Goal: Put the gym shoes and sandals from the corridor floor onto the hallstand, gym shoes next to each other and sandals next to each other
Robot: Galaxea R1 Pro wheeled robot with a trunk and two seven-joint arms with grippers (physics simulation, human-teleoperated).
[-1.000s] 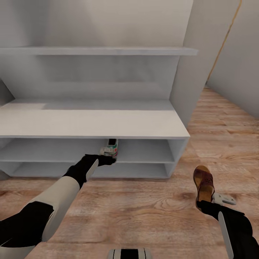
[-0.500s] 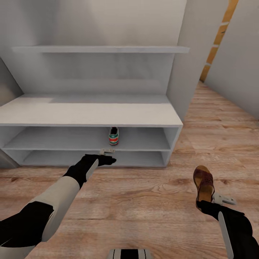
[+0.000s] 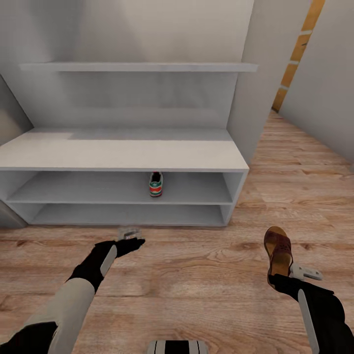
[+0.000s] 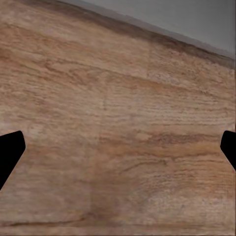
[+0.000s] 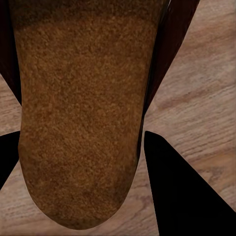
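Note:
One gym shoe (image 3: 156,185), white with green stripes and a red heel, stands on the upper open shelf of the light grey hallstand (image 3: 123,155). My left gripper (image 3: 129,233) hangs open and empty over the corridor floor (image 3: 196,275), in front of the rack; its wrist view has the dark fingertips (image 4: 10,150) far apart over bare planks. My right gripper (image 3: 286,273) is shut on the heel end of a dark brown sandal (image 3: 278,248), held just above the floor at the right. The sandal's tan footbed (image 5: 81,113) lies between the fingers (image 5: 172,187).
A grey wall shelf (image 3: 137,67) runs above the bench. A grey wall corner (image 3: 253,98) stands right of the rack, with an orange frame (image 3: 297,49) behind it. Wood floor stretches to the right. My base (image 3: 177,346) shows at the bottom edge.
The view has backed away from the rack. My left arm has drawn back and down from the shelf, leaving the gym shoe there. The right gripper keeps the sandal in place.

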